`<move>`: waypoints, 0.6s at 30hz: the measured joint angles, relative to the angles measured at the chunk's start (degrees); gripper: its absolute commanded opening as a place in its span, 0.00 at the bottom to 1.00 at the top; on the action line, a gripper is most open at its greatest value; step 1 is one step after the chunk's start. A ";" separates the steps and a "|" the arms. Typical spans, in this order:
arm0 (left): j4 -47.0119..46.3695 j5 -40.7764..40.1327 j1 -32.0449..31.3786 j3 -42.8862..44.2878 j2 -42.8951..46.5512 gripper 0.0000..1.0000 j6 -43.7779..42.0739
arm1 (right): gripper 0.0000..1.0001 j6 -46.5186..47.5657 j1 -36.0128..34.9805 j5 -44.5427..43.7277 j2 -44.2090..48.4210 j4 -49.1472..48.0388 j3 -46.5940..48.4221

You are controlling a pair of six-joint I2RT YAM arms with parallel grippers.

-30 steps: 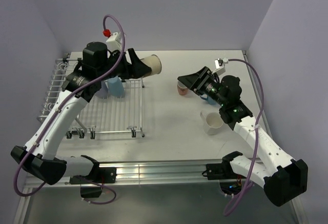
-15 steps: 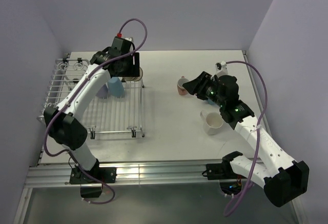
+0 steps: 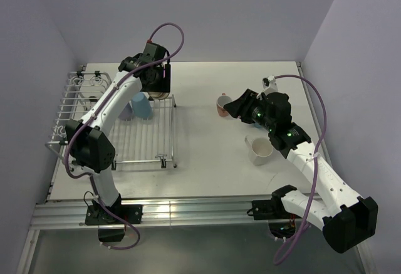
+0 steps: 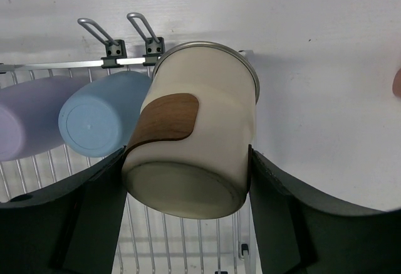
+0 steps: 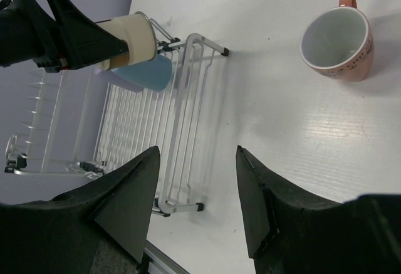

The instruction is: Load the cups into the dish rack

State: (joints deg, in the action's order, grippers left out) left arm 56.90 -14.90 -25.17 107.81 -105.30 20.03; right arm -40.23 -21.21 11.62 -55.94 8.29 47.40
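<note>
Bright even light, soft shadows (faint ones), sharp focus

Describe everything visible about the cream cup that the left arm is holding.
The cream cup looks smooth and glossy, with a brown wood-look patch on its side and a thin metal band around its mouth; no handle shows. The left arm's dark jaws clamp it across the body, base toward the wrist camera and mouth pointing away. It hangs tilted over the far right corner of the rack, close beside the blue cup; whether they touch cannot be told.
</note>
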 measured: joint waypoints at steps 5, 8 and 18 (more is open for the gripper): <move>-0.04 0.15 0.61 -0.13 -1.53 0.01 -0.52 | 0.59 0.35 0.00 0.00 0.00 0.09 0.00; -0.02 0.24 0.90 -0.13 -2.51 0.02 -0.94 | 0.59 0.50 0.00 0.00 -0.02 0.11 -0.02; -0.07 0.70 0.94 -2.97 -3.45 0.09 -1.38 | 0.59 0.70 0.00 0.04 -0.42 0.09 -0.02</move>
State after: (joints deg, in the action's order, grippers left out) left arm 56.84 -14.20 -24.23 104.84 -108.75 18.65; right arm -39.53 -21.21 11.66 -56.36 8.38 47.37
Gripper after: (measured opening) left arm 0.737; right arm 0.595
